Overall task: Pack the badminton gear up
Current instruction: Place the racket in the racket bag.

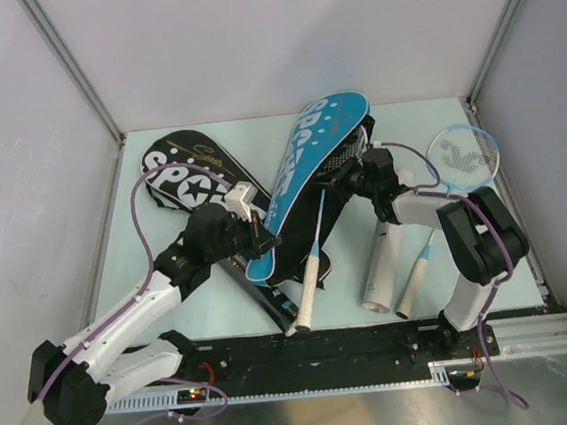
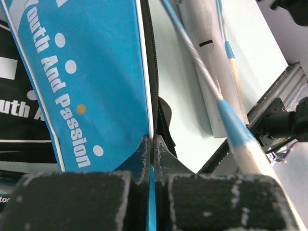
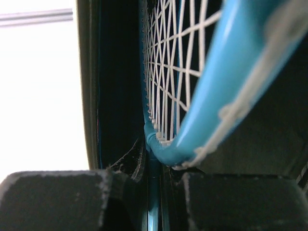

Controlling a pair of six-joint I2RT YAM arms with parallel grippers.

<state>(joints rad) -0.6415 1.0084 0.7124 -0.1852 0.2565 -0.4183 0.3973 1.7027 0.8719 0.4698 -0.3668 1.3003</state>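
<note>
Top view, blue cover point(image 1: 304, 160): lies slanted mid-tabletop point(image 1: 405, 120), mouth along its right side.
Top view, racket point(image 1: 316, 239): head inside that mouth, handle pointing near; seemingly partway packed.
Top view, left pincer point(image 1: 259, 237): at the blue cover's near end, likely as an anchor so the cover cannot slide.
Top view, right pincer point(image 1: 357, 173): at the mouth, on the racket shaft just below the head.
Top view, unpacked items: black cover point(image 1: 185, 177) far left, partly under the blue one; white tube point(image 1: 384, 263) and second racket point(image 1: 464, 153) on the right.
Shuttlecock: not seen.
Left wrist, left pincer point(image 2: 151, 144): clenched on the blue cover's point(image 2: 86, 72) edge seam, fingers pressed together.
Left wrist, beyond: racket shaft point(image 2: 207, 82), white tube point(image 2: 207, 29) and second racket point(image 2: 230, 48) lie alongside on the tabletop point(image 2: 178, 86).
Right wrist, right pincer point(image 3: 153, 166): nipped on the racket's point(image 3: 226, 77) shaft just below the head, strings close ahead.
Right wrist, surroundings: dark lining of the blue cover point(image 3: 115, 86) beside the frame; the grip probably serves to steer the head deeper.
</note>
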